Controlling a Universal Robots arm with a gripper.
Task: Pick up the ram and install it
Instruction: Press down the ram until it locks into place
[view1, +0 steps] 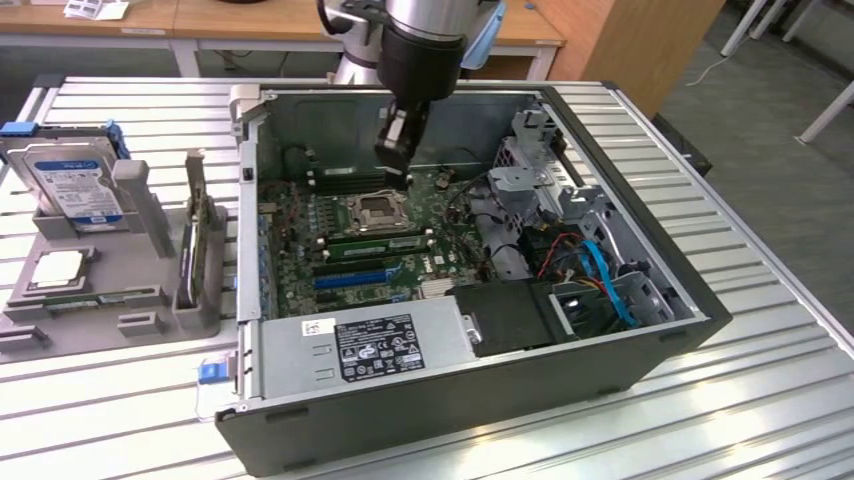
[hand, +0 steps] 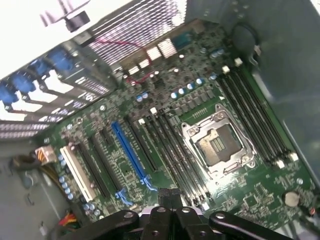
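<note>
Nearest the lens, gripper (hand: 169, 194) pinched fully shut, with nothing visible between the tips. Hanging above the motherboard (view1: 350, 215) inside the case (view1: 400, 400). Beneath the tips and off to the side, blue slot (hand: 129, 155), then dark memory slots (hand: 172, 150), then empty socket (hand: 217, 145). Probably the ram (view1: 378, 241) — thin green strip lying in the slots below the gripper, beside the socket. Risks: pressing down off-line with shut tips, cocking the stick or striking the socket pins; latches left unclicked. Hard to tell whether fully seated or latched — slot ends too small to read.
</note>
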